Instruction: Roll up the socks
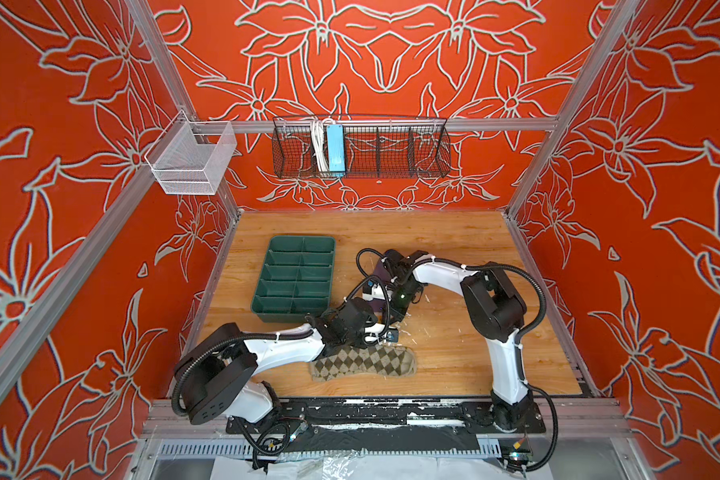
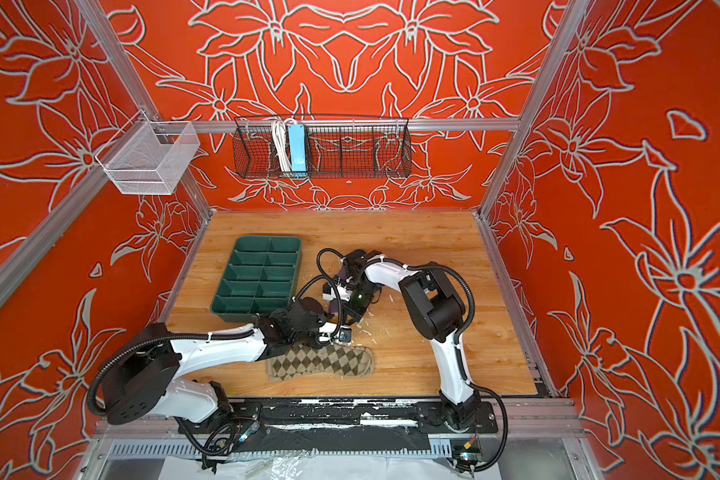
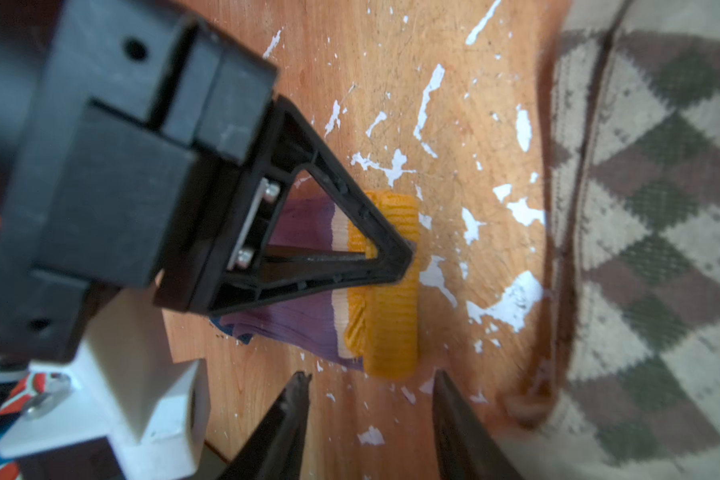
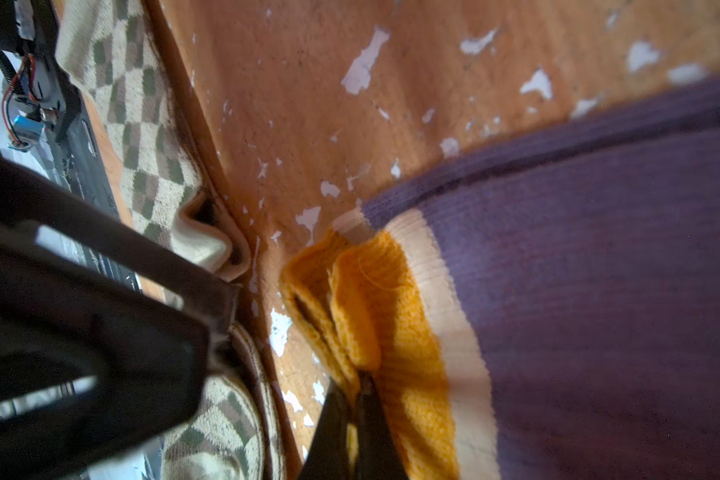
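Right gripper [image 4: 356, 395] pinches the yellow cuff [image 4: 391, 316] of the purple sock [image 4: 599, 291] at the middle of the table [image 1: 391, 232]. Left gripper [image 3: 371, 378] hangs spread just beside that cuff, holding nothing. Argyle sock [image 1: 364, 363] lies flat near the front edge. Both look light, limp and stretchy — best gripped at the thicker cuff — and likely to slump.

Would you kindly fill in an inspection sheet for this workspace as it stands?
Surface: wooden table, white chips in its finish.
Job's things: purple sock on the table; argyle sock flat, unrolled, near the front edge.
Clutter: green tray, compartments empty.
Grippers: right gripper shut on the purple sock's yellow cuff; left gripper open at that cuff's end.
Cables: black conduits along both arms; white cable in the wire basket.
Surroundings: red floral walls; mesh basket on the side rail.
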Motion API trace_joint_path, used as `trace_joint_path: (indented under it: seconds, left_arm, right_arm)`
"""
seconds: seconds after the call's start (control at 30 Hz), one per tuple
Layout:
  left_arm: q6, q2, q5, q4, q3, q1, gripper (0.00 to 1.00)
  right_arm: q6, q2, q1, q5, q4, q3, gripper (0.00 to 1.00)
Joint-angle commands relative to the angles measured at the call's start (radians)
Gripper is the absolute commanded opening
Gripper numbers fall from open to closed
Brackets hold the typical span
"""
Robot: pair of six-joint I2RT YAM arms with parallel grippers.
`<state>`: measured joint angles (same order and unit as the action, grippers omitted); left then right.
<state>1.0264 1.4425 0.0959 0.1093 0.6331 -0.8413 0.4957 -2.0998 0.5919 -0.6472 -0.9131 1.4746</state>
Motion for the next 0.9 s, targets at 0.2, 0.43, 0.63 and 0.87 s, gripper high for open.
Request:
trace_joint_path:
  seconds: [0.2,0.43,0.63,0.87]
  left_arm:
    - [-0.002,0.108,0.001,0.070,0.038,0.005,0.40]
    - [0.000,0.194,0.060,0.200,0.035,0.005,0.42]
    - [0.009,0.210,0.040,0.214,0.018,0.005,0.43]
    - [-0.004,0.235,0.018,0.113,0.057,0.004,0.08]
  right_arm:
    - [0.046,-0.024,-0.018,0.013,-0.055,0.029,0.02]
    - [0.055,-0.026,-0.020,0.000,-0.064,0.031,0.03]
    - [0.055,-0.029,-0.022,-0.018,-0.072,0.034,0.05]
    - [0.041,-0.009,-0.033,-0.025,-0.049,0.023,0.06]
